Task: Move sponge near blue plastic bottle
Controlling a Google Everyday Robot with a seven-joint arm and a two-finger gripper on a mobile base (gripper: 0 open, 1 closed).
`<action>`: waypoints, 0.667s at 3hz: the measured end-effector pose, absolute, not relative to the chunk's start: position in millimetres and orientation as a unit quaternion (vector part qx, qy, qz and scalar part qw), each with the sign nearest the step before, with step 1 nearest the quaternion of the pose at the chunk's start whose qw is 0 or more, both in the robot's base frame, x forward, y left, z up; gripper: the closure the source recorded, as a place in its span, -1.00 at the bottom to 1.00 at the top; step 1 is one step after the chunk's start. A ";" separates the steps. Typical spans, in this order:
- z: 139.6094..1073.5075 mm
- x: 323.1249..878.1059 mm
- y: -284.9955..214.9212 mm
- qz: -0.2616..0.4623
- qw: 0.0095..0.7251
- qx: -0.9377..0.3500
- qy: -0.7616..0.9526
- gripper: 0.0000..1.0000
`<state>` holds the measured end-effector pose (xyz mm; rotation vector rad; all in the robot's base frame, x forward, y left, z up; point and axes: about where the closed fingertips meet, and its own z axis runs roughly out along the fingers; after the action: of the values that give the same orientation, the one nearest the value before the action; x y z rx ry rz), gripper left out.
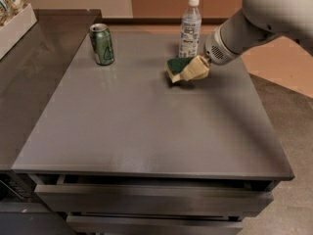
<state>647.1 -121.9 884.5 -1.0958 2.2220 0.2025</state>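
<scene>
The sponge (177, 66), dark green on top with a pale yellow base, is held just above the grey table (146, 116), a little in front of the blue plastic bottle (189, 28). The bottle stands upright near the table's far edge, clear with a white cap and a pale label. My gripper (191, 70) comes in from the right and is shut on the sponge's right end, its tan fingers (197, 68) clamped over it. The sponge casts a small shadow below it.
A green soda can (102, 44) stands upright at the far left of the table. A white tray (15, 21) with packets sits on the dark counter to the left. Drawers (146, 199) run under the table's front edge. Bare floor lies to the right.
</scene>
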 end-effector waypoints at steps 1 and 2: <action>876.3 659.8 -125.7 0.071 0.325 -0.418 0.845 0.63; 872.2 668.8 -130.9 0.064 0.328 -0.416 0.846 0.17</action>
<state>668.8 -130.9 872.2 -1.0889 2.2138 0.1682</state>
